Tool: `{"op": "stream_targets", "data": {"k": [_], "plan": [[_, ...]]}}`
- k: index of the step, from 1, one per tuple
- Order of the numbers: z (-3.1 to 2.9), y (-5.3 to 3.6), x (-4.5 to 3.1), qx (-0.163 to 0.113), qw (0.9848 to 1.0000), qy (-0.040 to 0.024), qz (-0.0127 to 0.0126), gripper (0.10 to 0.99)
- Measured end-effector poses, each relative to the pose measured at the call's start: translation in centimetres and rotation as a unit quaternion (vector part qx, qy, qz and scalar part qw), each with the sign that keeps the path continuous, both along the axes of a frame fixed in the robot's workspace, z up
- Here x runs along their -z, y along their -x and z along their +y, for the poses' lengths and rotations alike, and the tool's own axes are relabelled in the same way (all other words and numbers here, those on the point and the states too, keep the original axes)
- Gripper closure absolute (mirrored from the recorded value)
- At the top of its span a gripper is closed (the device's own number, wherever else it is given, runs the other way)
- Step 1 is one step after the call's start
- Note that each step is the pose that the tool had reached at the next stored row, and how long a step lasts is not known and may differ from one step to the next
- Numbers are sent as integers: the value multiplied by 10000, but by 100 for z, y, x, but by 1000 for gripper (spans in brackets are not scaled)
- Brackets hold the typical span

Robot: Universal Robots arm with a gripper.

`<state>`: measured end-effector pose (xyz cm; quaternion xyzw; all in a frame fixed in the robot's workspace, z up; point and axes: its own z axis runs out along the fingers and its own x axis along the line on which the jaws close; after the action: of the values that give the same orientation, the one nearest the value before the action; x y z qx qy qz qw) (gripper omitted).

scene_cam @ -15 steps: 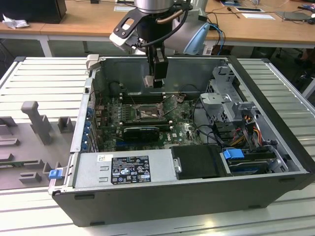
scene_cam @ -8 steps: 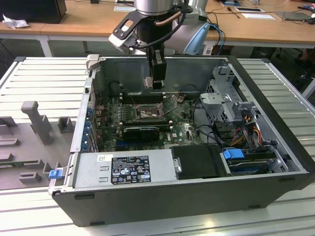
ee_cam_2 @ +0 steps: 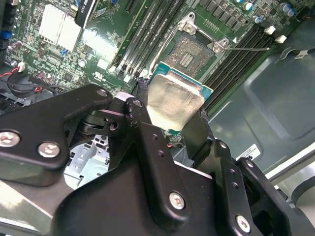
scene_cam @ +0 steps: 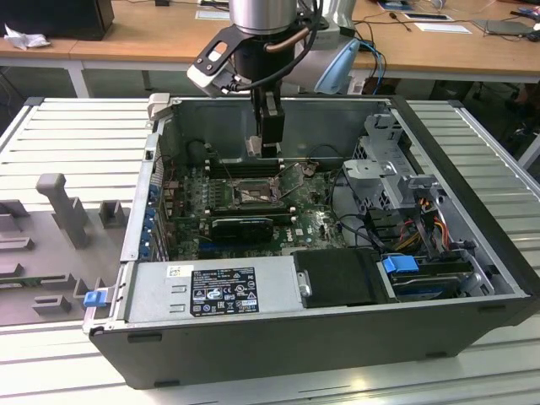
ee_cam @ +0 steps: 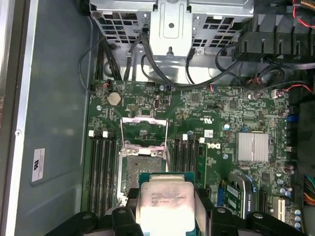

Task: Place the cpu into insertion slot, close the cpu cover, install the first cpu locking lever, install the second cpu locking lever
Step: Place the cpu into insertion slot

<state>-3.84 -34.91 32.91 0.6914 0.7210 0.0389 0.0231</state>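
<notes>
First wrist view shows one square cpu (ee_cam: pixel 165 206), silvery top facing the camera, clamped by its edges between the gripper's (ee_cam: pixel 167 201) two black fingers (ee_cam: pixel 204 202), raised just short of the single insertion slot (ee_cam: pixel 140 169). Beyond that slot, one cpu cover (ee_cam: pixel 143 119) stands flipped open. Seen from the exterior view, the arm points straight down.

The cpu (ee_cam_2: pixel 174 101) shows dull, smudged metal (green-edged) — the gripper (ee_cam_2: pixel 171 114), matt black.

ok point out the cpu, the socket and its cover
cpu (ee_cam: pixel 165 204), first wrist view, middle of its metal top
socket (ee_cam: pixel 141 162), first wrist view, its bare contact field
cover (ee_cam: pixel 143 119), first wrist view, the open frame's bar farthest from the socket
</notes>
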Motion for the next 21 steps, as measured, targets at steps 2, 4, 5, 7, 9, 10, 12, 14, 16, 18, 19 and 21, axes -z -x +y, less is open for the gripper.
{"op": "stream_targets", "data": {"k": [2,4,5,7,9,10,12,14,16,18,19,21], "plan": [[0,0,11,3,10000,0,0,557],[0,0,22,5,10000,0,0,557],[0,0,27,6,10000,0,0,557],[0,0,38,8,10000,0,0,557],[0,0,44,9,10000,0,0,557],[0,0,49,9,10000,0,0,557],[0,0,58,10,10000,0,0,557],[0,0,72,10,10000,0,0,557],[0,0,84,11,10000,0,0,557],[0,0,94,11,10000,0,0,557],[0,0,100,11,10000,0,0,557],[0,0,111,11,10000,0,0,557]]}}
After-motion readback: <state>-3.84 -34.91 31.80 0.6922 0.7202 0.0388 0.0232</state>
